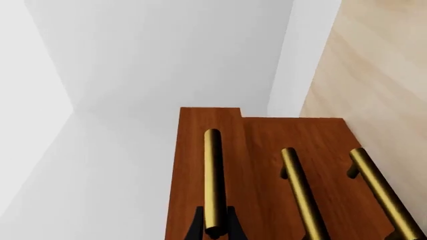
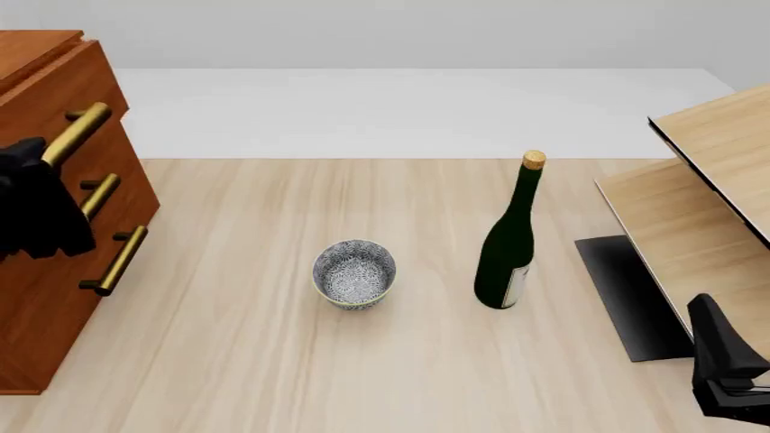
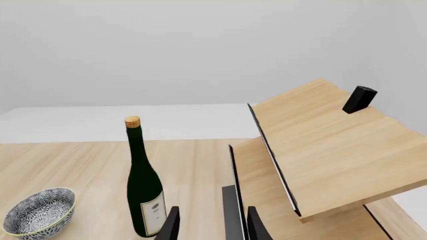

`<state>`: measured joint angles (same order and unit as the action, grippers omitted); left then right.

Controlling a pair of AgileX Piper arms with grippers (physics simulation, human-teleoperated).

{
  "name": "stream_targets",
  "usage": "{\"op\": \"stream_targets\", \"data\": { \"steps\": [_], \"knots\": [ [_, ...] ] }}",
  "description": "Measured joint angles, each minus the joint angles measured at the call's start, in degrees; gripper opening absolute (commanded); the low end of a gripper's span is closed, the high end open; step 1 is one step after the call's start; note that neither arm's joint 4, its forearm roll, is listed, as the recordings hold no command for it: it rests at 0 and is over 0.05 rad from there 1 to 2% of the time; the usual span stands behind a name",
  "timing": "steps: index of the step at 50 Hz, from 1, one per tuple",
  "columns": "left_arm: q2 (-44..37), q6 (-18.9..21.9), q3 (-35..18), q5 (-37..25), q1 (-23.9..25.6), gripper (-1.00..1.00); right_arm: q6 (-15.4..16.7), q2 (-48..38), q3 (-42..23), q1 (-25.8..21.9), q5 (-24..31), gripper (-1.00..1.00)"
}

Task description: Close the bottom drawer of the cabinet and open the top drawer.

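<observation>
The cabinet (image 2: pixel 49 271) stands at the left edge of the table (image 2: pixel 361 379), its 3 drawer fronts facing right. The bottom drawer (image 2: pixel 54 307) sits flush with the middle one, so the closing half of the task looks done. The top drawer (image 2: pixel 60 90) juts out a little past the other 2 (the left wrist view shows its front as a raised step beside theirs), so the opening half seems to have begun but is far from finished, as far as these pictures let me judge. The left gripper (image 1: pixel 215 227) has its jaws on either side of the top drawer's brass handle (image 1: pixel 213 180), close against the bar and, it seems, clamped on it; in the front view it is the dark mass at the far left over that handle. What is left is to draw the top drawer rightward until it is properly open. Further out, a patterned bowl (image 2: pixel 353 273) rests near the middle of the table and a green bottle (image 2: pixel 510 236) stands upright to its right, well apart from the cabinet. At the right edge is a pale shelf unit (image 2: pixel 710 198). The right gripper (image 3: pixel 212 225) hangs low at the near right corner, holding nothing, its jaws apart and pointed toward the shelf unit and bottle.
</observation>
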<state>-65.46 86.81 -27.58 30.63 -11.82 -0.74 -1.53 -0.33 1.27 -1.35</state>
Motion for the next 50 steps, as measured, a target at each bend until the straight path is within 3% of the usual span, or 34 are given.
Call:
{"op": "stream_targets", "data": {
  "steps": [50],
  "knots": [
    [2.1, 1.4, 0.8, -1.7, 5.5, -1.00, 0.0, 0.4, 0.0, 0.0, 0.3, 1.00]
  ]
}}
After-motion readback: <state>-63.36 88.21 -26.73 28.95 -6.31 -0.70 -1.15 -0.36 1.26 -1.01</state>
